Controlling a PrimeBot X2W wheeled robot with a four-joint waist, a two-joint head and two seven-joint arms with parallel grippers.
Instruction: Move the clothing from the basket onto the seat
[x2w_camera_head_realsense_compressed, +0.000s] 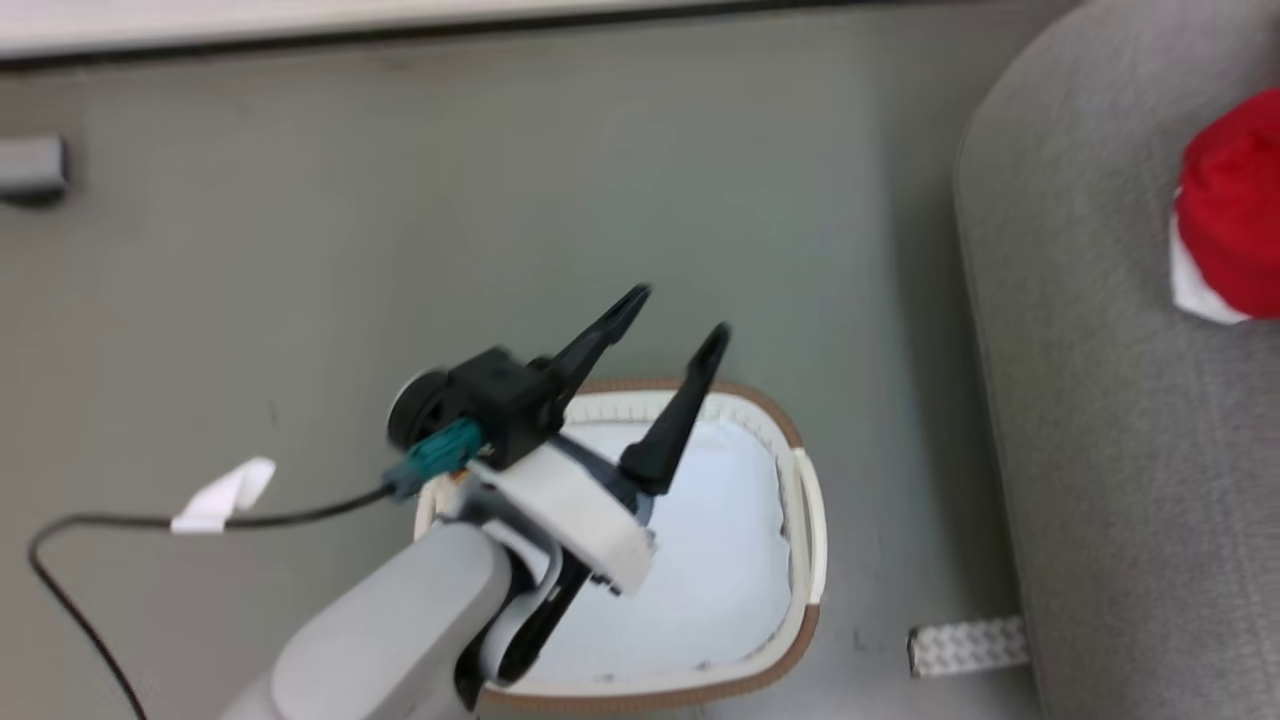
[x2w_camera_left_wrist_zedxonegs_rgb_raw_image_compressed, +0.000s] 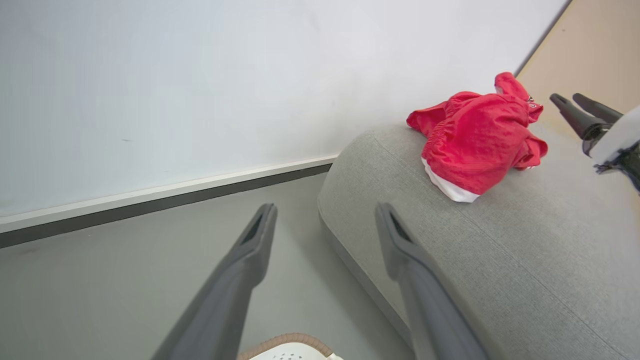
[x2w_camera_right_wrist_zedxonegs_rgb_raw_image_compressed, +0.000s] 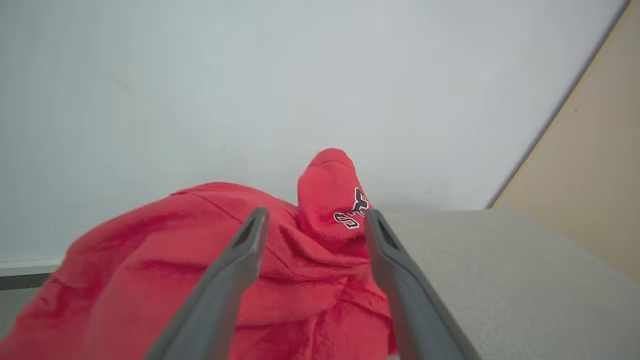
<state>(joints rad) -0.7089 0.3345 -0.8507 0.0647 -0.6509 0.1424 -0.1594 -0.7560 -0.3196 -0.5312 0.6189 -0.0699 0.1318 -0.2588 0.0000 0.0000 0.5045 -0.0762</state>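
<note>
The clothing (x2w_camera_right_wrist_zedxonegs_rgb_raw_image_compressed: 300, 260) lies on the seat (x2w_camera_right_wrist_zedxonegs_rgb_raw_image_compressed: 500, 270), straight ahead of my right fingers (x2w_camera_right_wrist_zedxonegs_rgb_raw_image_compressed: 245, 250) and partly between them. A red fold with a bit of lettering stands up just past the tips. The rest of the heap spreads low and to the left in the right wrist view. It is crumpled, so I can give it no clear long axis. My right fingers stand wide, one on each side of the cloth, and I cannot see them pinching any of it.

My right arm is much the nearer. In the left wrist view the clothing (x2w_camera_left_wrist_zedxonegs_rgb_raw_image_compressed: 475, 135) sits near the rounded end of the seat (x2w_camera_left_wrist_zedxonegs_rgb_raw_image_compressed: 525, 250), with my right fingers (x2w_camera_left_wrist_zedxonegs_rgb_raw_image_compressed: 570, 112) just beside it. My left fingers (x2w_camera_left_wrist_zedxonegs_rgb_raw_image_compressed: 255, 245) are well apart from it.

In the head view my left fingers (x2w_camera_head_realsense_compressed: 680, 410) hang wide over the basket (x2w_camera_head_realsense_compressed: 810, 540) on the floor (x2w_camera_head_realsense_compressed: 500, 200), pointing up and away from me. What I can see of the basket's inside is bare white, though my forearm hides part of it.

I judge the next move is a retreat. I should draw back along the line of the fingers, or the raised fold could snag on a tip.
</note>
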